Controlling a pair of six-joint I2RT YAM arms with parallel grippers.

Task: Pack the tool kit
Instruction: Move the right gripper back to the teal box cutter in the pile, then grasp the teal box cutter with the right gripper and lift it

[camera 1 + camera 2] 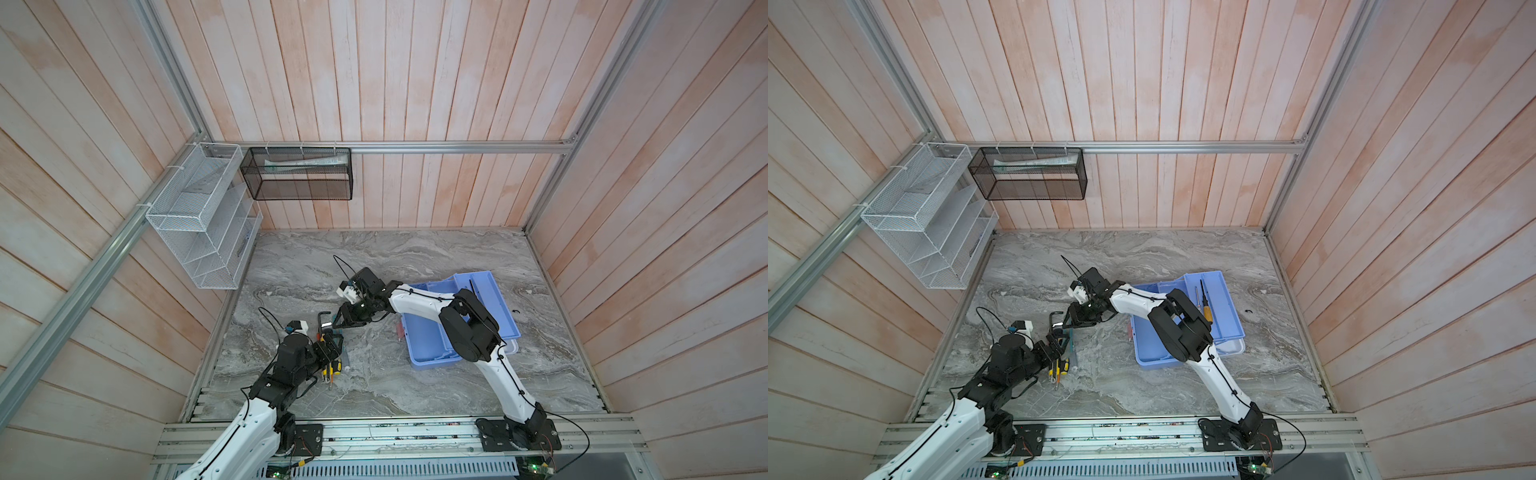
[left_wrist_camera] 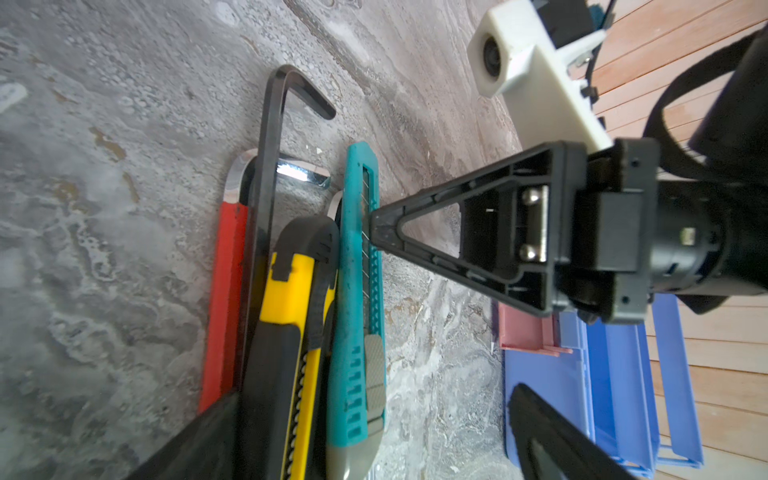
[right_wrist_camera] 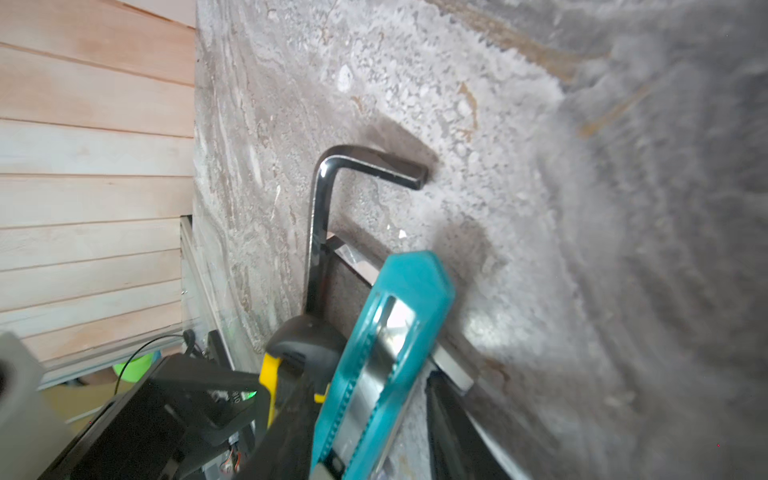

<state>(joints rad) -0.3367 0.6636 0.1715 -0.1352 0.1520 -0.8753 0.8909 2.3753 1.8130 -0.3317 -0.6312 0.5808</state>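
Blurred teal cutter (image 3: 386,353) seems between the right tool's (image 1: 336,325) jaws, grip I cannot tell; left tool (image 1: 333,344) spread wide.

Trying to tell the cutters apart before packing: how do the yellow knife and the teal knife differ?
The yellow knife is chunkier, with a black grip; the teal knife is slimmer, with a grey slider. The right hand has its tip on the teal knife, not the yellow knife. Both lie side by side on the table, pointing the same way.
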